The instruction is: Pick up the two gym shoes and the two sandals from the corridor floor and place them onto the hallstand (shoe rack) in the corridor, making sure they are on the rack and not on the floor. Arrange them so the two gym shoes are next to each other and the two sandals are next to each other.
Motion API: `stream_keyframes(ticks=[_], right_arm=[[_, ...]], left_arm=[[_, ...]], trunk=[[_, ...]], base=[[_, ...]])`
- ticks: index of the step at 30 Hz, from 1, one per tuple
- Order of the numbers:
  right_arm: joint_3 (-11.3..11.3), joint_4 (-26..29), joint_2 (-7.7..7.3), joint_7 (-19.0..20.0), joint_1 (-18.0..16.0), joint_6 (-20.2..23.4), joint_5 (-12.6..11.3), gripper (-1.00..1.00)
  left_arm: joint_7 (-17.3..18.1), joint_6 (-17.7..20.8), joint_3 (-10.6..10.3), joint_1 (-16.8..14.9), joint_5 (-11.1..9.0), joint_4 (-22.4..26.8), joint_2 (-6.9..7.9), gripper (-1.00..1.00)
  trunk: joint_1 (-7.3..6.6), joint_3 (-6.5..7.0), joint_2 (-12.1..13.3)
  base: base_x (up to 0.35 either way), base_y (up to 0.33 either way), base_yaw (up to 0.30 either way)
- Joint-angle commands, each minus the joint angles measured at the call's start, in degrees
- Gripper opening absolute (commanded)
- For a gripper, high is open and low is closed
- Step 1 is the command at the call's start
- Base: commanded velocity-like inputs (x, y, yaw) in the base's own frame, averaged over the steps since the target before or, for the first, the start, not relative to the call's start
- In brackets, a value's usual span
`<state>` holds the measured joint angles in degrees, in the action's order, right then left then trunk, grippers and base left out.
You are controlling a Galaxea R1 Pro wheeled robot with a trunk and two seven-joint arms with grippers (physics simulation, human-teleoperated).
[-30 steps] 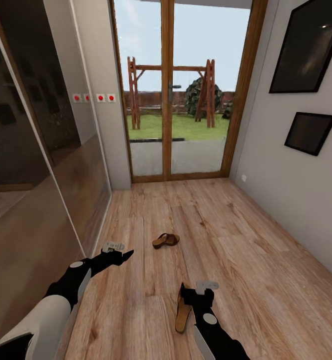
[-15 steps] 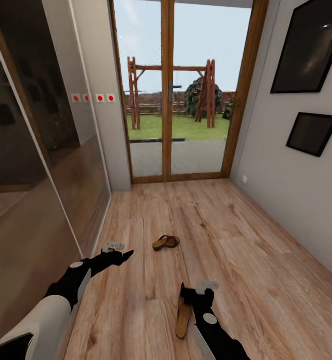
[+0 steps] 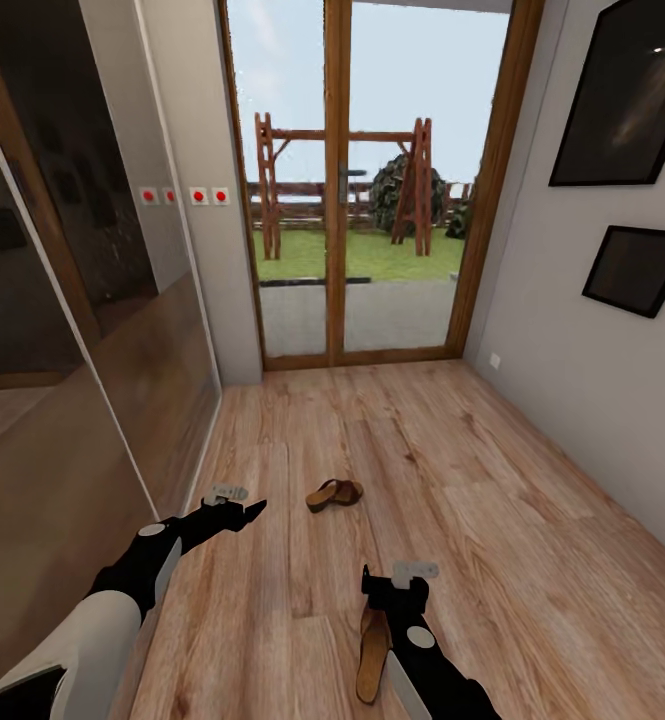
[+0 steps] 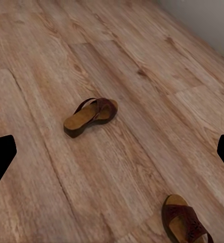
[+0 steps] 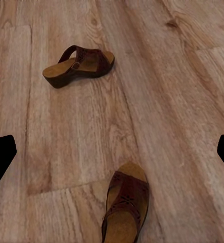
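On the light brown wood-plank corridor floor [image 3: 492, 480] lie two brown leather sandals with tan footbeds: the near sandal [image 3: 374, 655] rests just beside the right gripper [image 3: 397, 592], its long axis running roughly along the arm, while the far sandal [image 3: 334, 493] lies crosswise well ahead. The right gripper is nearer, its fingers spread and empty; the left gripper [image 3: 234, 512] hovers apart, also spread and empty. The right arm covers part of the near sandal.

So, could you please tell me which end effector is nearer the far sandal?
Left. The left end effector hovers short of the far sandal; the right end effector is farther back, over the near sandal.
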<state>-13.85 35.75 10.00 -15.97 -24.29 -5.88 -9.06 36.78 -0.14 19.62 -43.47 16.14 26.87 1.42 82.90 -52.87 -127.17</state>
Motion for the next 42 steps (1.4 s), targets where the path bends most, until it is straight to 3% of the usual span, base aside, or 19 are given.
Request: stream_keyframes(ticks=[1,36,42], right_arm=[[-0.22,-0.07,0.0,-0.28,-0.05,-0.36,-0.61,1.0],[-0.14,-0.33,0.0,-0.18,-0.05,-0.14,-0.61,1.0],[-0.05,-0.49,0.0,-0.18,-0.05,2.08,-0.78,1.0]], left_arm=[[0.41,-0.02,0.49,-0.04,0.56,0.06,-0.06,1.0],[0.21,0.26,0.02,-0.1,0.72,0.14,-0.2,1.0],[0.28,0.73,0.06,-0.42,0.74,0.12,-0.18,1.0]], trunk=[[-0.01,-0.05,-0.02],[-0.01,-0.05,-0.02],[-0.01,-0.05,-0.02]], base=[[0.019,0.004,0.0],[0.046,0.0,0.0],[0.0,0.0,0.0]])
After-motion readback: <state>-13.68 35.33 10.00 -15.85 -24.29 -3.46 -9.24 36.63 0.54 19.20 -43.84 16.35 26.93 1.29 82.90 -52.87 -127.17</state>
